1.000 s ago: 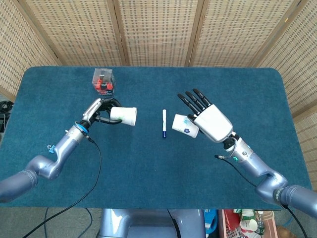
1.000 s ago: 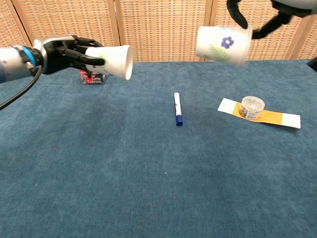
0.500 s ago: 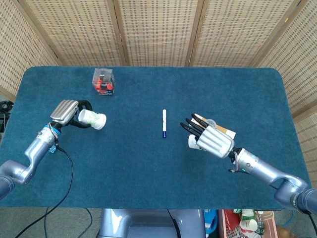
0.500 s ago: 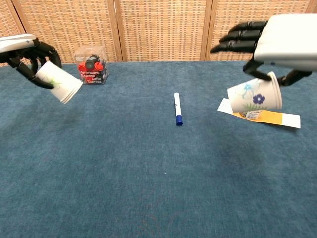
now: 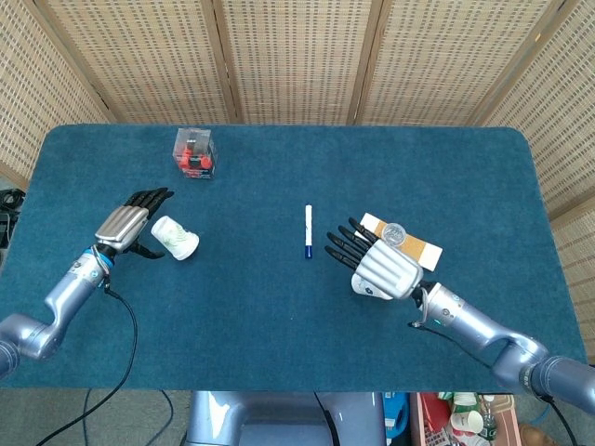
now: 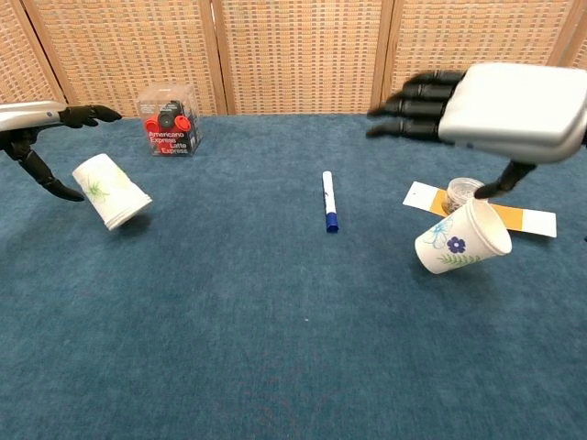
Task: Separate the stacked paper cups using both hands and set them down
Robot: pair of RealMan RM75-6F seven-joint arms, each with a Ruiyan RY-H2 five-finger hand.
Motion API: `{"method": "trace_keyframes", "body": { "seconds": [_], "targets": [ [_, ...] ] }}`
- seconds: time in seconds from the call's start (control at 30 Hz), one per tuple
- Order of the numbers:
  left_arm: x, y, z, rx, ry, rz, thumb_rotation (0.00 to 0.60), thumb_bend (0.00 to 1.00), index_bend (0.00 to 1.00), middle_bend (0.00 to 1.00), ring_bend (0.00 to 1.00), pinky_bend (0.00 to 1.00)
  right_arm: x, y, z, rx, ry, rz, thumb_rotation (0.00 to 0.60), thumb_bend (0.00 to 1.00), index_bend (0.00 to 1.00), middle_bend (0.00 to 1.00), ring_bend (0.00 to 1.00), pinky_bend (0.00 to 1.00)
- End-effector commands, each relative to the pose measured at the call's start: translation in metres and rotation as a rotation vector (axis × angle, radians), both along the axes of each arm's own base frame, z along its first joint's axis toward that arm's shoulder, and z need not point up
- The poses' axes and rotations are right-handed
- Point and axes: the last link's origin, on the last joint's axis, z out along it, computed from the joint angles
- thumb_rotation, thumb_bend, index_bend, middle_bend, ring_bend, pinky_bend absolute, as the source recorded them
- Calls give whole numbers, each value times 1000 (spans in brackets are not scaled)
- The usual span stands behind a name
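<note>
A white paper cup with green print [image 5: 175, 238] [image 6: 110, 191] lies tilted on its side on the blue table, left of centre. My left hand [image 5: 130, 223] [image 6: 41, 137] hovers just left of it, fingers spread, holding nothing. A second cup with a blue flower [image 6: 463, 240] rests tilted at the right, mouth up and to the right. My right hand [image 5: 376, 265] [image 6: 495, 110] is over it with fingers stretched out and the thumb just above the rim. In the head view this hand hides part of that cup.
A white and blue pen [image 5: 308, 231] [image 6: 328, 202] lies mid-table. A clear box of red capsules [image 5: 194, 153] [image 6: 170, 121] stands at the back left. A small round jar [image 5: 397, 232] [image 6: 468, 190] sits on an orange and white strip [image 6: 509, 217] behind the right cup.
Both hands carried their cups apart and down to the table, then spread their fingers. The left cup now lies beside the left hand; the right cup sits under the right palm.
</note>
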Motion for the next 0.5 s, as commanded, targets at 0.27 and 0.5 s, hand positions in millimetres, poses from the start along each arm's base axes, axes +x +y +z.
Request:
{"method": "trace_keyframes", "body": {
  "seconds": [0.27,0.5],
  "targets": [
    [-7,-63,73,260,-71,54,600,108,0,0,0,0,-38,39,63,-106,-438,-325,600,0,0,0,0,0],
    [-22,-131,92,390,-63,116,600,108,0,0,0,0,-85,99,76,-133,-607,-554,600,0,0,0,0,0]
  ]
}}
